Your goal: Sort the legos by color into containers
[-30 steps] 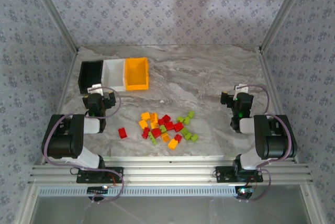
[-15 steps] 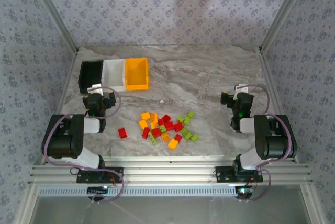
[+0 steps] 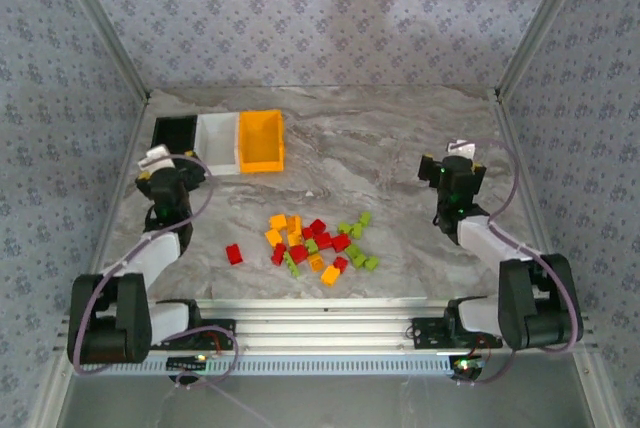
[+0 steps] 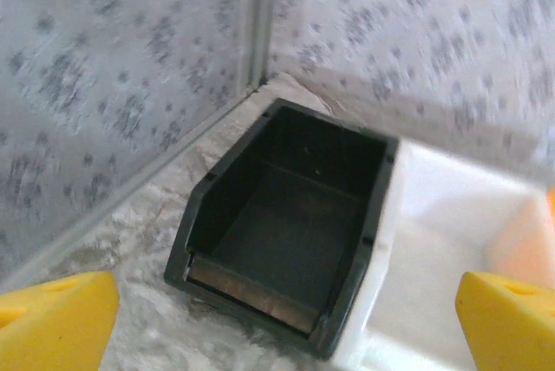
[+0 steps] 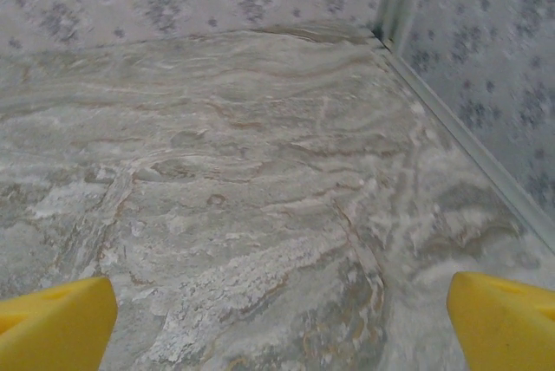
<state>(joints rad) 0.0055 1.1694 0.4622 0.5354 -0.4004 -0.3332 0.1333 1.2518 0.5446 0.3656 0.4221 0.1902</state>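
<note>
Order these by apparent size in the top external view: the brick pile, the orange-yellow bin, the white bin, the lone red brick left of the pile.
1. Pile of bricks.
2. Orange-yellow bin and white bin, about alike.
3. Lone red brick.

Black bin [image 4: 286, 215], white bin [image 4: 434, 241], orange-yellow bin [image 3: 261, 140]. Legos [image 3: 313, 244] red, orange, light green. Table [image 3: 400, 148] grey-white marble veining. Walls [image 3: 300, 8] pale grey, small floral print. Left gripper [image 4: 277, 306] fingers [image 4: 52, 315] yellow; right gripper [image 5: 277, 310] fingers [image 5: 503, 323] same yellow.

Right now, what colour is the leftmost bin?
Black. The bin shows best in the left wrist view.
</note>
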